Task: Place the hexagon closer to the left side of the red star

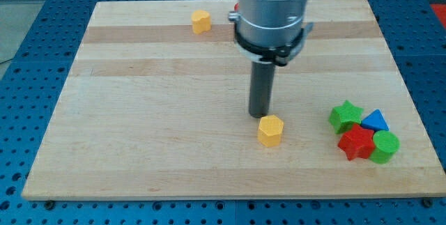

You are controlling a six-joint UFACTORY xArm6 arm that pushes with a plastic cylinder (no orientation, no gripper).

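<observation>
A yellow hexagon (270, 130) lies on the wooden board (160, 113), right of centre toward the view's bottom. My tip (260, 115) stands just above and slightly left of it, touching or nearly touching its upper left edge. The red star (356, 142) lies at the view's right, well right of the hexagon, packed among other blocks. The arm's grey body hangs over the board's top centre.
A green star (345, 115) sits just above and left of the red star, a blue triangle (375, 121) above and right of it, and a green cylinder (385, 145) on its right. A second yellow block (201, 21) lies near the board's top edge.
</observation>
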